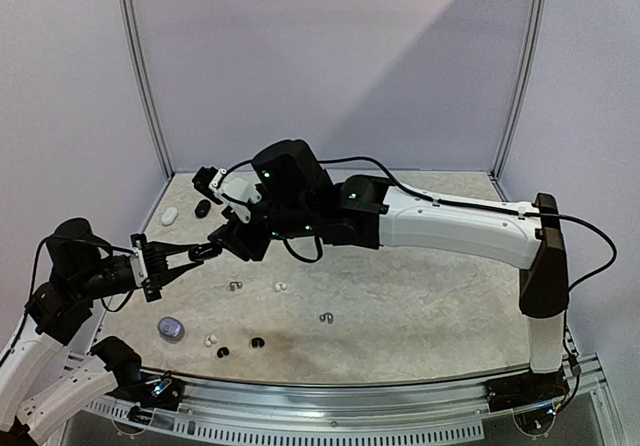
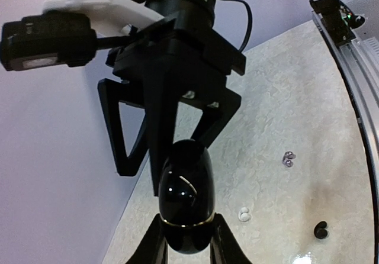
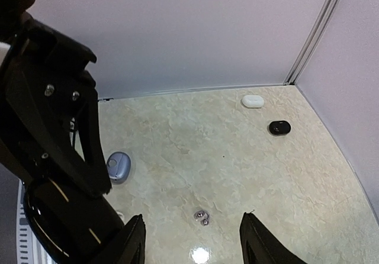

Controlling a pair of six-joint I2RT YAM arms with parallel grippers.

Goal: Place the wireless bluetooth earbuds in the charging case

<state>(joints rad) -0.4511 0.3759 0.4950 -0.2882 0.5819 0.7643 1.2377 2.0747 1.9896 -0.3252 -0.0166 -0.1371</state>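
Clamped narrow in the left jaws and raised clear of the desk (image 1: 430, 286): the black charging case (image 2: 185, 187), gripped at one end so as to leave the rounded far end exposed. Appears closed, with a thin bright line around the body just above the gripped end. Pointed toward the right jaws, judged as a presentation for opening the lid with the second set.

Note the right jaws standing partly spread, just beside the free end of the case. In the right wrist view, only desk with a pair of silvery earbuds lying on it between them, so holding nothing. Cannot tell whether touching the case.

Lying loose on the desk, well apart from the held case: the earbuds (image 1: 235, 286), scattered singly and in small groups, among them a white earbud (image 1: 280, 287) and a black earbud (image 1: 257, 343). None seated in any case. Spread out enough, by judgement, for picking one at a time after lid opening.

Also on the desk: a white case (image 1: 169, 215) and a second black case (image 1: 202, 208) toward the back, a grey case (image 1: 171, 328) toward the front
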